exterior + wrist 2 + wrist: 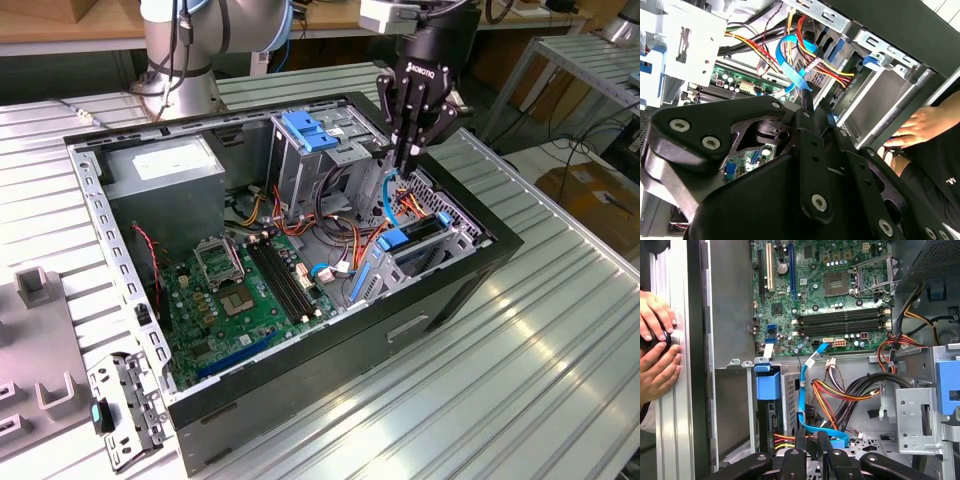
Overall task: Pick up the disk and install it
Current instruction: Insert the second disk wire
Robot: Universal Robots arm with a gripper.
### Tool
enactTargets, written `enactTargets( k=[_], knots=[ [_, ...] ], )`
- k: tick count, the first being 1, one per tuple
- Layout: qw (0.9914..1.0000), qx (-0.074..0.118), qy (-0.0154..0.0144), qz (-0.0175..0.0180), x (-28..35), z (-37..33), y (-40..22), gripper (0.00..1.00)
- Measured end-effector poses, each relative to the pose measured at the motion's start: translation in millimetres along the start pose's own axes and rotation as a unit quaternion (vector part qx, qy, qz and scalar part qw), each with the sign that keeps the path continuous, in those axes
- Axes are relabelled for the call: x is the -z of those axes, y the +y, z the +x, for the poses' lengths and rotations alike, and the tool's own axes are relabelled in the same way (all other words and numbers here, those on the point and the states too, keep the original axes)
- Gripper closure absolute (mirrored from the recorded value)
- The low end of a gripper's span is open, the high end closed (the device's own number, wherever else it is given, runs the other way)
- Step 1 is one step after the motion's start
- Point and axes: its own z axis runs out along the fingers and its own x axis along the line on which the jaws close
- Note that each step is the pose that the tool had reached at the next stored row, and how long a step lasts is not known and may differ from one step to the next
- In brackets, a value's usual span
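Item: the disk (415, 232), standing on edge in the lower drive cage (455, 240) at the corner of the open computer case (330, 352) toward the exterior view's right; in the first wrist view its blue carrier frame (767, 386) stands proud of the cage mouth with the dark body sunk below it, so by this showing it looks already slotted in, though full seating cannot be confirmed. Handling: the gripper (402, 165) hangs directly over that bay, its fingers drawn close together with no part of the disk between them; a blue data cable (803, 385) loops right at the tips, and whether they nip it cannot be told. Judged reason for the pose: straight above the cage, the line along which a drive drops in. Adjoining: a bundle of red, yellow and orange power leads (840, 390) crowding the bay; the motherboard (240, 290) on the case floor; an upper grey cage with a blue latch (305, 130); a grey power supply box (165, 170). Surround: ribbed metal table (540, 370); a person's hands (657, 347) rest at the table edge beside the case
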Motion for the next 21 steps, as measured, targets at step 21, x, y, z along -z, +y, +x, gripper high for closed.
enactTargets(
  k=[21],
  knots=[
    [0.99994, 0.0, 0.0109, -0.0001, -21.2, -7.6, -0.7, 0.76]
  ],
)
